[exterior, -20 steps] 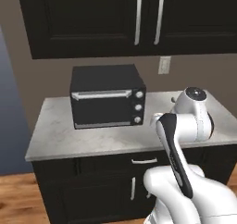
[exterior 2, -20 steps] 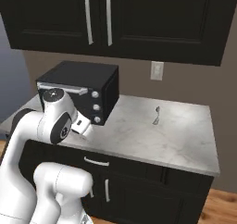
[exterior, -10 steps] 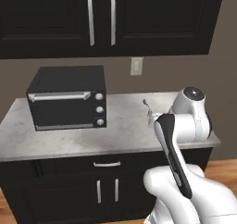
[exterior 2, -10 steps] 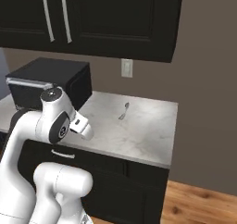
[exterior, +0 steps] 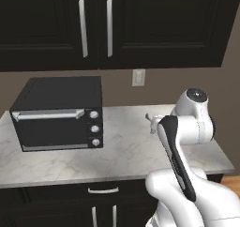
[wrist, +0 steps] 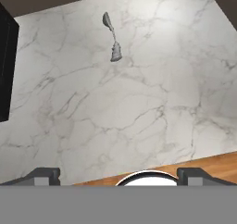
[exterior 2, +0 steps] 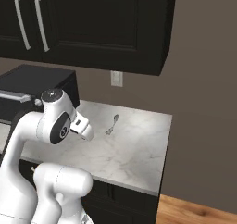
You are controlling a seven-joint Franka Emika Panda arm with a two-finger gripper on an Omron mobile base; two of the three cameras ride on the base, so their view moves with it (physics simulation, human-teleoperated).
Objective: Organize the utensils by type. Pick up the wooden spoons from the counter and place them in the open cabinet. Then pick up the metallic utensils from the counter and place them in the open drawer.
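A small silver-grey metallic utensil [exterior 2: 112,124] [wrist: 112,38] lies alone on the white marble counter [exterior: 126,151] [exterior 2: 134,153] [wrist: 139,116], toward the back wall. My gripper [exterior 2: 85,128] [wrist: 118,177] hovers above the counter's front part, well short of the utensil. It is open and holds nothing, its fingertips [wrist: 44,174] wide apart. The black upper cabinet [exterior: 140,29] [exterior 2: 106,24] above the counter has its doors shut. The wooden spoons and the open drawer are out of view.
A black toaster oven [exterior: 58,113] [exterior 2: 28,86] stands on the counter's left part. A wall outlet [exterior: 138,77] [exterior 2: 116,78] sits behind the utensil. The counter ends at the right [exterior 2: 164,158] beside a grey wall, with wood floor [exterior 2: 194,211] below.
The base has driven to the right, so the whole scene has slid left in both base views. The arm keeps its pose and the gripper stays open.
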